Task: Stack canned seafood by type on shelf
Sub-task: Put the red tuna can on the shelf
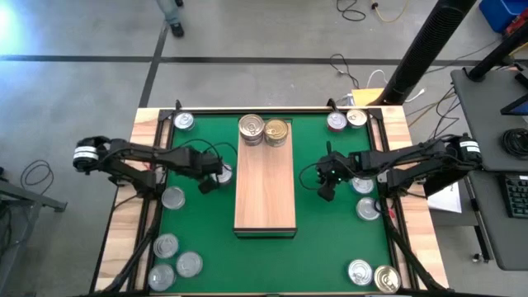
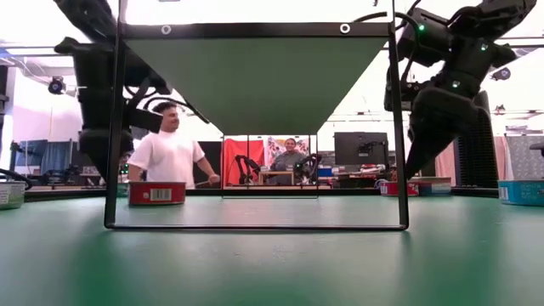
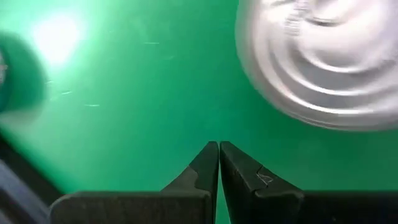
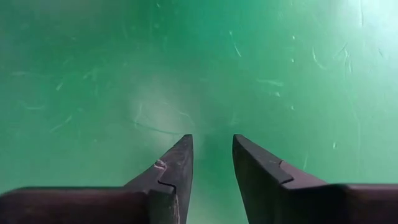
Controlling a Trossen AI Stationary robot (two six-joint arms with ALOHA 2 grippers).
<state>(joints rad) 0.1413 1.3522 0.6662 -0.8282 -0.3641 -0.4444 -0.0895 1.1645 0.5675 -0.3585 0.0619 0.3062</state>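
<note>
The shelf (image 1: pixel 265 186), a light-wood board, lies lengthwise in the middle of the green mat. At its far end a silver-topped can (image 1: pixel 252 128) and a gold-topped can (image 1: pixel 276 131) stand side by side. My left gripper (image 1: pixel 209 185) hovers shut over the mat left of the shelf, beside a silver-topped can (image 1: pixel 223 173) that shows blurred in the left wrist view (image 3: pixel 323 56). My right gripper (image 1: pixel 326 191) hangs over bare mat right of the shelf, its fingers (image 4: pixel 177 158) a little apart with nothing between them.
Loose cans lie around the mat: one at the far left corner (image 1: pixel 183 122), one at mid left (image 1: pixel 173 197), three at the near left (image 1: pixel 166 245), two at the far right (image 1: pixel 346 120), two by the right arm (image 1: pixel 365 196), two at the near right (image 1: pixel 373 275). A person (image 2: pixel 168 153) stands beyond the table.
</note>
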